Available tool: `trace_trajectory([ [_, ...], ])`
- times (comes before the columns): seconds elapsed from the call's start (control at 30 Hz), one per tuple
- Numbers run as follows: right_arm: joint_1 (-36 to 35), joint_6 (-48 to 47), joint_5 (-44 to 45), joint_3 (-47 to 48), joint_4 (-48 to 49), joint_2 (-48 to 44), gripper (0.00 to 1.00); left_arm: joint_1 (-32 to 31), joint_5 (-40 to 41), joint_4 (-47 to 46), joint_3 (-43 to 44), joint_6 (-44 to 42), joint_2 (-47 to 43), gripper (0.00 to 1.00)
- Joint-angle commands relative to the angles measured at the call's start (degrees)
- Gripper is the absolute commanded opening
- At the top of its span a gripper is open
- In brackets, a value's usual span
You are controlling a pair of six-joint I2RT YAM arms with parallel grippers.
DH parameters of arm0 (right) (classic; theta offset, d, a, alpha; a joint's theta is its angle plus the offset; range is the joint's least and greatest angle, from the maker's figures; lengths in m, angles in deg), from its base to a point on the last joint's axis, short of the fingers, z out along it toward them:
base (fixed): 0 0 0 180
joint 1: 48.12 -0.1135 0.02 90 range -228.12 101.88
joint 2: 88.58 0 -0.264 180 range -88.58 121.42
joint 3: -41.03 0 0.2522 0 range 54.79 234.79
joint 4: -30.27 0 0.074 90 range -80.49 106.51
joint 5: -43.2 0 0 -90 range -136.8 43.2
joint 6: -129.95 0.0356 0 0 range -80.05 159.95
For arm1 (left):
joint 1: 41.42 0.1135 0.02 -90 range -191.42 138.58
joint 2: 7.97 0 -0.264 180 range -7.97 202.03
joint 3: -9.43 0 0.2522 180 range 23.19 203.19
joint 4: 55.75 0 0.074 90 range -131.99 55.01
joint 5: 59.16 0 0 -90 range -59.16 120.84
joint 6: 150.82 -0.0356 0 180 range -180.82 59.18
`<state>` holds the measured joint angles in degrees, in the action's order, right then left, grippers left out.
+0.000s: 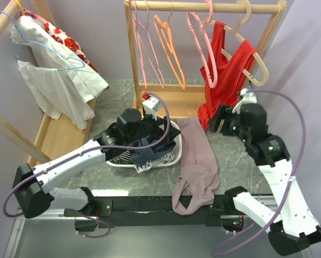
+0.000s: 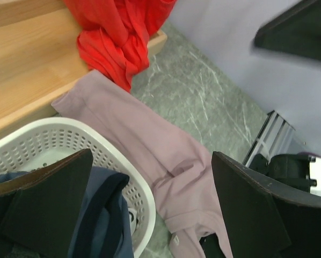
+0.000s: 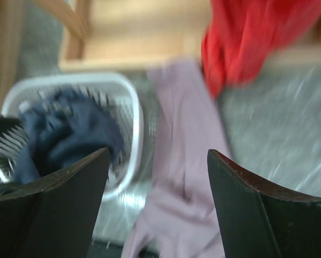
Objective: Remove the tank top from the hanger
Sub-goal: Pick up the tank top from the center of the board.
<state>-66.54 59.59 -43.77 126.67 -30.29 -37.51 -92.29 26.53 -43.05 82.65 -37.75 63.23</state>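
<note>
A red tank top (image 1: 225, 75) hangs on the beige hanger (image 1: 260, 67) at the right end of the wooden rail, and its hem bunches on the rack's base (image 2: 117, 37) (image 3: 252, 37). My right gripper (image 1: 218, 121) (image 3: 158, 153) stands open beside the lower edge of the red cloth, with nothing between its fingers. A mauve top (image 1: 195, 161) (image 2: 150, 140) (image 3: 182, 161) lies flat on the table under it. My left gripper (image 1: 159, 134) (image 2: 151, 156) is open over the rim of the white basket (image 2: 53, 129), holding nothing.
The white basket (image 1: 174, 153) (image 3: 136, 113) holds dark blue and striped clothes. Pink hangers (image 1: 147, 48) and an orange hanger (image 1: 171, 51) hang empty on the rail. A white and red-flowered garment (image 1: 53, 70) hangs on the left rack. The rack's wooden base (image 1: 176, 102) borders the table.
</note>
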Motion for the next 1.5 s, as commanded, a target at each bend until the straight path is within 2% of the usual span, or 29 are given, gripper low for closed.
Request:
trace_trajectory([
  [0.0, -0.3, 11.2, -2.3, -9.3, -2.6, -1.8, 0.83, -0.3, -2.4, 3.3, 1.1, -2.0, 0.0, 0.99],
  [0.07, -0.4, 13.5, -2.6, -13.2, -1.6, -0.4, 0.89, -0.3, -2.4, 3.5, 1.3, -1.2, 1.0, 0.99],
  [0.3, -0.4, 15.3, -3.1, -18.9, -1.0, 10.7, 0.91, -0.3, -5.0, 5.4, 3.6, -0.1, 4.6, 0.99],
  [0.33, -0.3, 15.6, -3.1, -20.5, 0.9, 11.6, 0.93, -0.3, -5.3, 5.7, 4.0, -0.5, 5.0, 0.99],
  [0.37, -0.3, 16.0, -3.1, -21.1, 1.5, 12.1, 1.00, -0.3, -5.6, 6.2, 4.7, -0.7, 5.4, 0.99],
  [0.73, -0.7, 17.0, -3.5, -28.3, 7.5, 20.6, 1.00, -0.2, -5.4, 9.2, 4.2, -2.4, 2.4, 0.99],
  [0.97, -0.8, 17.5, -3.6, -30.1, 9.3, 24.9, 1.00, -0.2, -5.0, 14.2, 12.3, -3.8, 0.7, 0.99],
  [1.2, -3.1, 18.7, -3.1, -32.1, 12.0, 30.2, 1.00, -0.3, -1.4, 14.6, 13.0, -5.0, -1.8, 0.99],
  [1.3, -4.4, 21.2, -3.4, -33.6, 14.3, 30.1, 0.94, -0.3, -0.3, 14.7, 12.3, -5.0, -2.2, 0.99],
  [1.33, -4.6, 21.4, -3.6, -33.7, 14.6, 30.3, 0.84, -0.3, 0.0, 14.7, 12.2, -4.8, -2.3, 1.00],
  [1.37, -5.1, 21.8, -3.1, -33.7, 14.8, 30.7, 0.79, -0.3, 0.1, 14.8, 12.1, -4.9, -2.2, 0.99],
  [1.4, -5.1, 22.1, -3.1, -33.8, 15.2, 30.8, 0.65, -0.3, 0.1, 14.7, 12.1, -4.9, -2.3, 1.00],
  [1.47, -5.2, 22.1, -3.1, -34.1, 15.7, 31.5, 0.58, -0.3, -0.1, 14.6, 12.0, -5.2, -2.2, 0.99],
])
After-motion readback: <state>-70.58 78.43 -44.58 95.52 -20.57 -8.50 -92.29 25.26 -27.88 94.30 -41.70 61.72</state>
